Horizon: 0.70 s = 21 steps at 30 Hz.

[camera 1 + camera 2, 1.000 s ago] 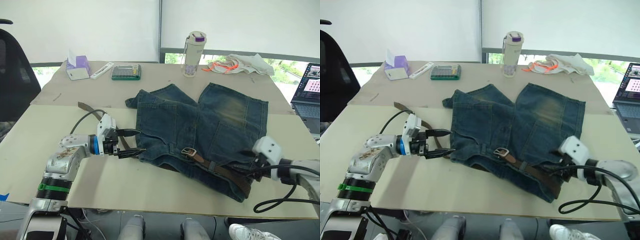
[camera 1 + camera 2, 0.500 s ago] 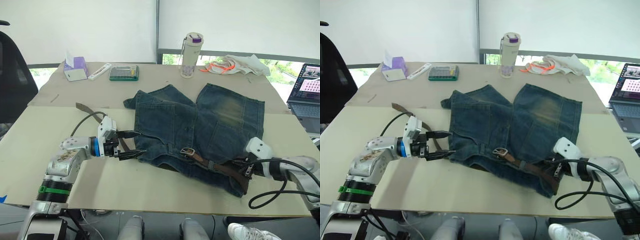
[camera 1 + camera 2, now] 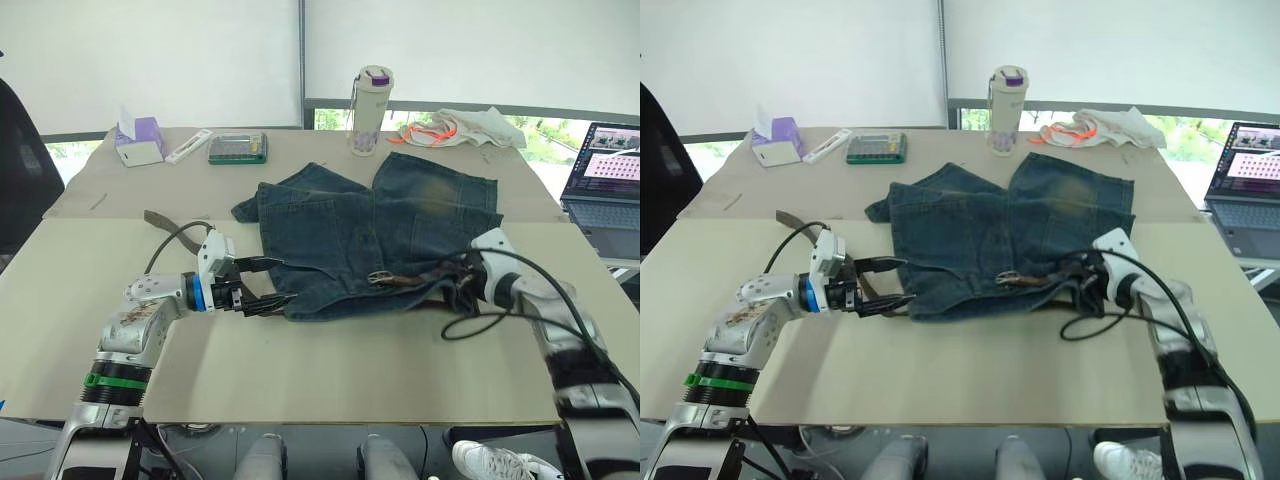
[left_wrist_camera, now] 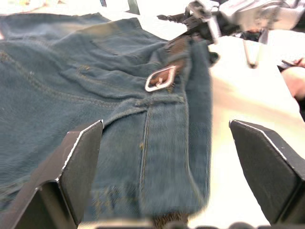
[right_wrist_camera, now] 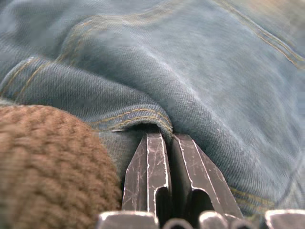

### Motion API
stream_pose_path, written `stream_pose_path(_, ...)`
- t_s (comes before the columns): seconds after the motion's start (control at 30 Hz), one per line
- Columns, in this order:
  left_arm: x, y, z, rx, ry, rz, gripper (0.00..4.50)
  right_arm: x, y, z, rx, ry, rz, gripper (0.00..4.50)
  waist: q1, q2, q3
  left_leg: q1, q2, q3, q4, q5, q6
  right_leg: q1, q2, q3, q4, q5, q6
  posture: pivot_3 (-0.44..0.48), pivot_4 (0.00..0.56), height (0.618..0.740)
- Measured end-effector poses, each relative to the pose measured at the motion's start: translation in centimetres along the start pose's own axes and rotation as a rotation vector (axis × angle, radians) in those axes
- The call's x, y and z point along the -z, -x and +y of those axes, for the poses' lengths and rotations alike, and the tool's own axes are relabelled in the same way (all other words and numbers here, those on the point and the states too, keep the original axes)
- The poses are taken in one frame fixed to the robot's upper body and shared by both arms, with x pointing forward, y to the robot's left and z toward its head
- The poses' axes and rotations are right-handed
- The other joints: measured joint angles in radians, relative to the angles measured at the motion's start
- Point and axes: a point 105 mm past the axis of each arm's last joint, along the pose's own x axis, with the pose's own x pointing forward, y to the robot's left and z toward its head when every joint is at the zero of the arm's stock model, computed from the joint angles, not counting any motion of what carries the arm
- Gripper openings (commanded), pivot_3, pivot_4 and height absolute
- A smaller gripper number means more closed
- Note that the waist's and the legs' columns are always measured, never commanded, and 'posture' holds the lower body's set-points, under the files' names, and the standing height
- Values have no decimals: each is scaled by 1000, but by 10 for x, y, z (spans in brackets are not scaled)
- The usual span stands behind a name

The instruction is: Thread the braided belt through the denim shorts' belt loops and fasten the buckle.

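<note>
Left eye view: bottle [image 3: 368,97] behind shorts [image 3: 370,235]; left end effector [image 3: 268,283] released, right [image 5: 169,164] clenched.

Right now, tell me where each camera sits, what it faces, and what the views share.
Left and right eye views: on the head, looking down over the table at the dark blue denim shorts; both arms show.
Left wrist view: along the open left gripper toward the silver metal buckle.
Right wrist view: the right gripper against denim beside the brown braided belt.
Shared: shorts and belt.

Bottle [image 3: 366,97], tissue box [image 3: 138,141], calculator [image 3: 238,148], laptop [image 3: 603,172] on table [image 3: 330,360].
</note>
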Motion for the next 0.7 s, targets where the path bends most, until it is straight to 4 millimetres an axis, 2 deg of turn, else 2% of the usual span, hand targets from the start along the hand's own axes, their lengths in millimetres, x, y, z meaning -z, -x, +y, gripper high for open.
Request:
stream_pose_path(0.1, 0, -2, 0, -3, 1, -5, 4500, 0, -5, -17, 81, -57, 16, 81, 13, 1, 0, -1, 0, 0, 0, 0, 0, 0, 0, 0, -2, 0, 0, 0, 150, 740)
stream_pose_path(0.3, 0, -4, 0, -20, 6, -16, 4500, 7, -4, -34, 167, -108, 23, 81, 23, 1, 0, -1, -1, 0, 0, 0, 0, 1, 0, 0, -3, 0, 0, 0, 150, 740)
stream_pose_path(0.43, 1, -5, -1, -24, 5, -17, 4500, 20, 6, -45, 213, -111, 35, 81, 37, 1, 0, -2, -1, 0, -1, 0, 0, 1, -1, -1, -3, 0, 0, 0, 150, 740)
stream_pose_path(0.7, 3, -4, -2, -29, 10, -16, 4500, 45, 40, -64, 372, -178, 26, 81, 57, 1, 0, -5, -2, -1, -1, 0, 0, 1, -1, -2, -6, 0, 0, 0, 150, 740)
